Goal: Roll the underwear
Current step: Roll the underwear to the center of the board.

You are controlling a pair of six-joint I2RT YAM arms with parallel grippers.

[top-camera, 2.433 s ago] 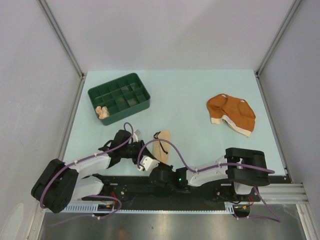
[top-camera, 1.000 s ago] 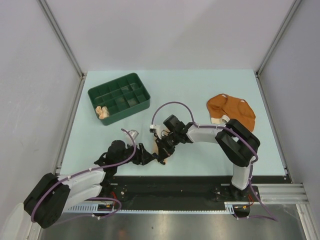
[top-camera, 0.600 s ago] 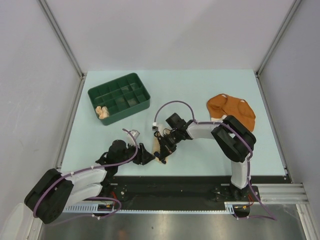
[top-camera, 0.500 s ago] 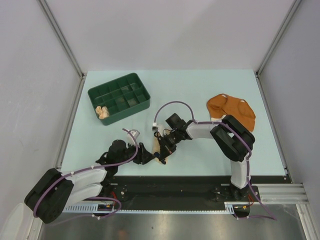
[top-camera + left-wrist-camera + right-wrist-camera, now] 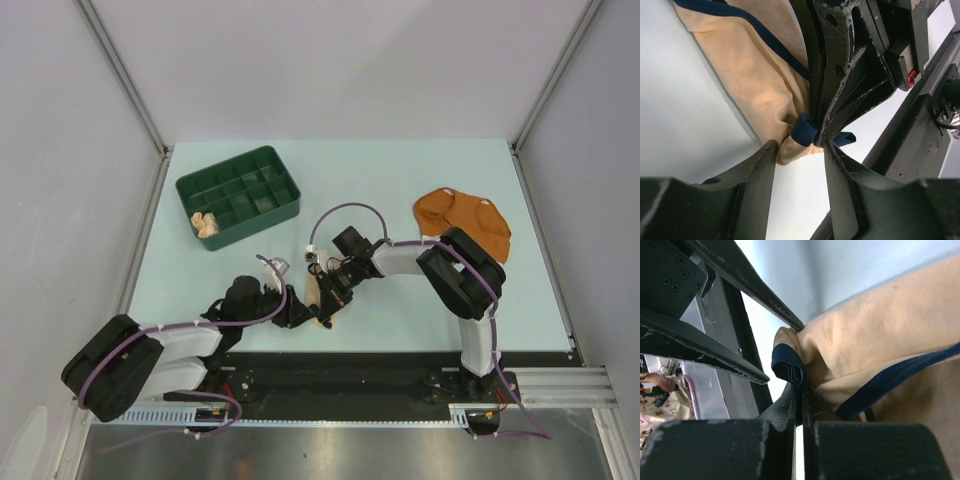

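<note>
The cream underwear (image 5: 318, 288) with dark trim lies folded into a narrow strip near the table's front edge. My right gripper (image 5: 326, 303) is shut on the dark trim fold at its near end; the pinch shows in the right wrist view (image 5: 799, 390). My left gripper (image 5: 303, 312) is open, its fingers (image 5: 755, 170) either side of that same cloth end (image 5: 790, 147). The right gripper's black fingers (image 5: 840, 95) show in the left wrist view. The rust-orange underwear (image 5: 463, 226) lies flat at the right. The pale peach one (image 5: 205, 224) sits rolled in the tray.
The dark green compartment tray (image 5: 240, 192) stands at the back left. The black base rail (image 5: 340, 375) runs along the near edge, close behind both grippers. Grey walls enclose the table on three sides.
The right arm has swung out from its base and over the cream underwear and closed on its near end. The left gripper has drawn back and moved in beside that end.
</note>
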